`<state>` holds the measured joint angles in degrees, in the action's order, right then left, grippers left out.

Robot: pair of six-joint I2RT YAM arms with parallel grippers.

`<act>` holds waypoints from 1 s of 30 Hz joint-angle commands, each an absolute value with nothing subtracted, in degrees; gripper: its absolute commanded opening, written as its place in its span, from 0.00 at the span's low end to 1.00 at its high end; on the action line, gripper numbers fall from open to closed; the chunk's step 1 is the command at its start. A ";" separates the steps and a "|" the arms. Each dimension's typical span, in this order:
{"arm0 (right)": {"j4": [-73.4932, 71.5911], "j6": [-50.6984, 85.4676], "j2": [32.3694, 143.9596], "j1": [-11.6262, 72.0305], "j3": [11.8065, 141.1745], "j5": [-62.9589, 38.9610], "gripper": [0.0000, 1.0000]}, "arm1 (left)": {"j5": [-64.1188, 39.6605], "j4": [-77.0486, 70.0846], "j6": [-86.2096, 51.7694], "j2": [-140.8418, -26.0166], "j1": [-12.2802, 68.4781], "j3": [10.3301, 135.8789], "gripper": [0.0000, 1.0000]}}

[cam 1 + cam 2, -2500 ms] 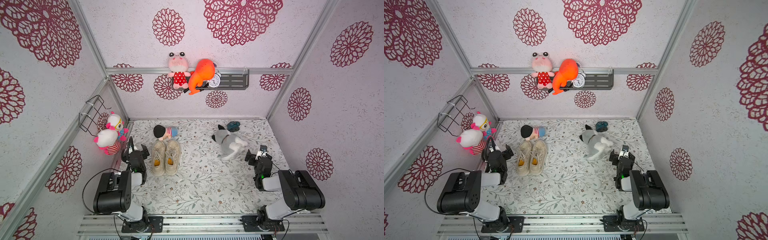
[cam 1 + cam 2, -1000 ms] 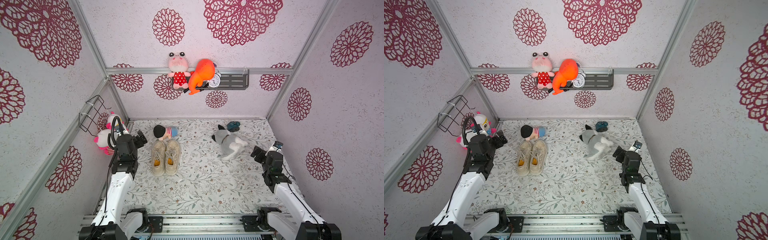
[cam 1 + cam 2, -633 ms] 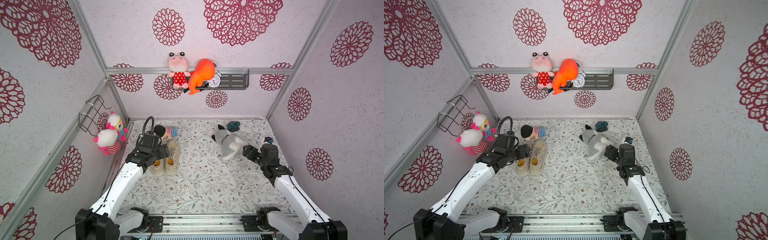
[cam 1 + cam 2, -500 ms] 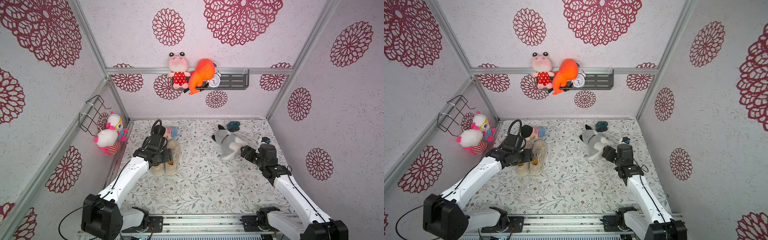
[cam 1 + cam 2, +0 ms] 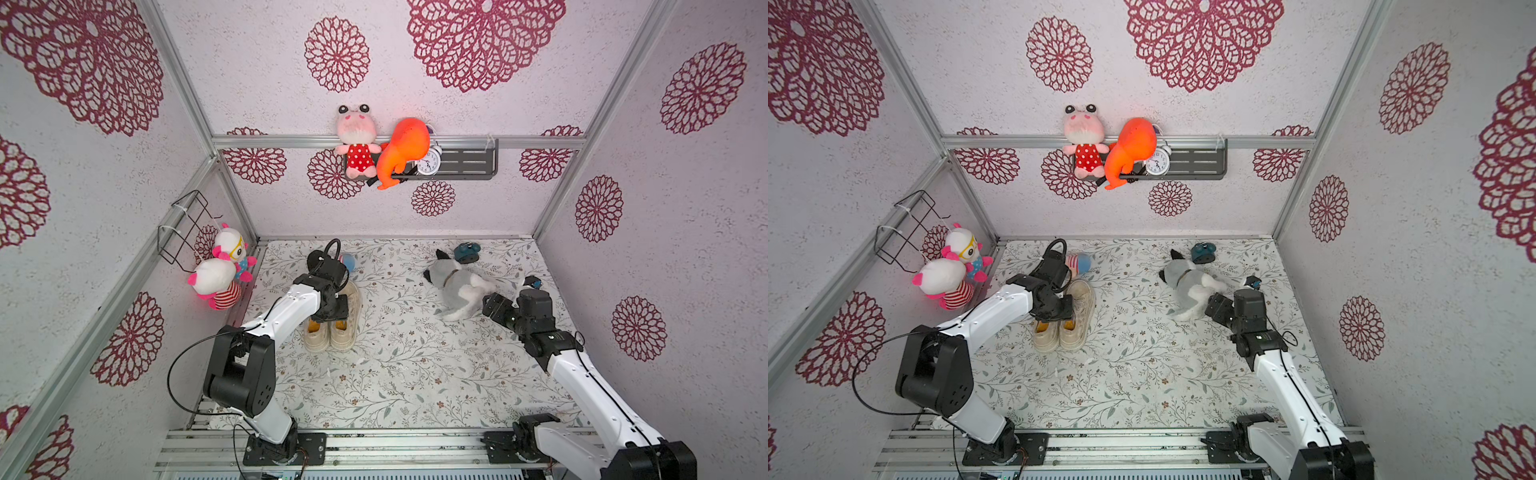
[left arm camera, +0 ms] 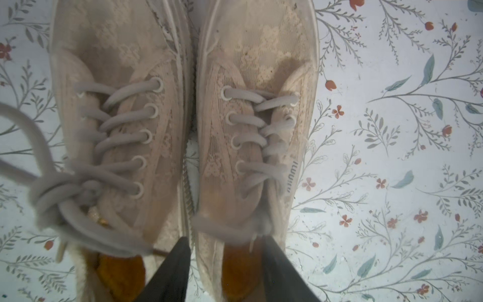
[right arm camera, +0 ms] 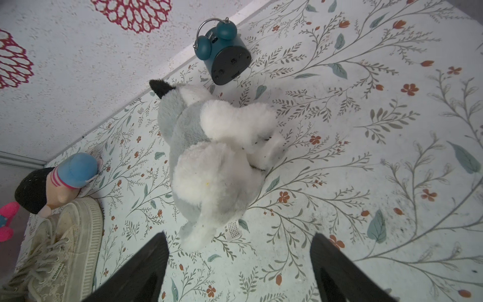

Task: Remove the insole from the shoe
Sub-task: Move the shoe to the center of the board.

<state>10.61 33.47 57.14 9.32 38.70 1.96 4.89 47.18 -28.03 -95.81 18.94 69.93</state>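
Left fingers point(image 6: 170, 272) down at the heel of a beige lace sneaker point(image 6: 251, 125); right fingers point(image 7: 141, 269) spread wide, empty, near a plush dog point(image 7: 217, 162).
The left wrist view alone shows the fingers half-spread astride the heel opening, with the orange insole point(image 6: 235, 272) between them; whether they press, I cannot tell. In both top views the wrist hides this, but the pair point(image 5: 332, 338) stands left on the tabletop point(image 5: 415, 374), long axis front to back, toes toward the back wall.
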 commanded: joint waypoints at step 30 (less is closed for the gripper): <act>9.40 30.51 52.82 9.65 38.94 7.57 0.87 | 4.16 48.11 -24.59 -97.68 20.74 70.02 0.45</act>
